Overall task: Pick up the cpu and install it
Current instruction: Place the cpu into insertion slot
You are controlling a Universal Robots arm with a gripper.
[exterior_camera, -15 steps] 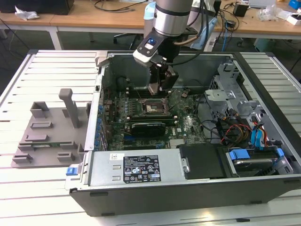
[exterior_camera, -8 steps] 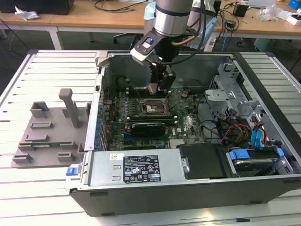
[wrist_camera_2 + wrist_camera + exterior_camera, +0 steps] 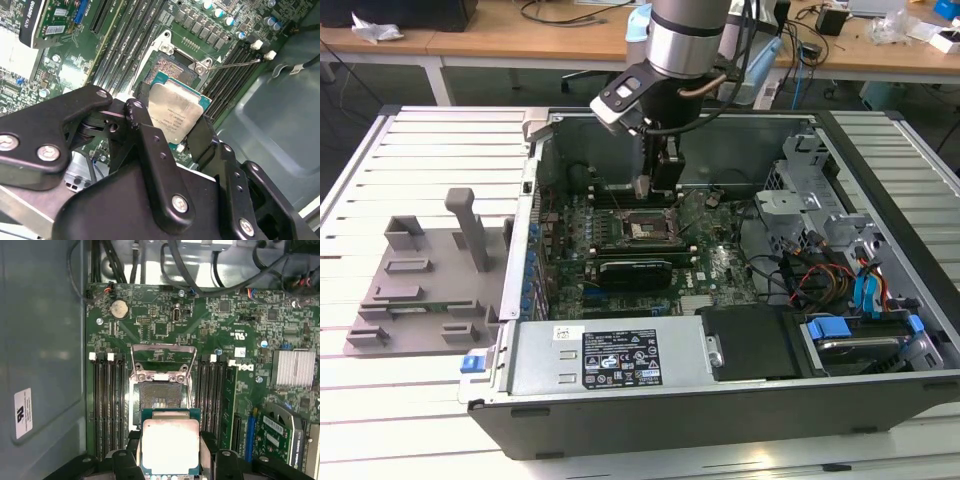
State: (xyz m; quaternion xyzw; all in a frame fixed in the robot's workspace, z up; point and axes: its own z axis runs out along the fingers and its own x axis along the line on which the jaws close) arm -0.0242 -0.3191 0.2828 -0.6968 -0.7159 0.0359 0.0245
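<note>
The cpu (image 3: 176, 112) (image 3: 170, 446), a flat square chip with a silvery metal top and a green rim, is clamped between the black fingers of my gripper (image 3: 172, 132) (image 3: 170, 452). In both wrist views it hangs a little above the motherboard. The open socket (image 3: 159, 396) (image 3: 172, 68) lies just beyond it, with its metal load plate (image 3: 162, 360) swung up. In the exterior view my gripper (image 3: 653, 185) reaches down into the open computer case, right above the socket (image 3: 642, 230).
Memory slots (image 3: 107, 405) flank the socket on both sides. An expansion card (image 3: 635, 270) lies nearer the case's front wall. A drive cage (image 3: 800, 190) and cables fill the exterior view's right part of the case. A grey plastic tray (image 3: 425, 275) sits on the table at the exterior view's left.
</note>
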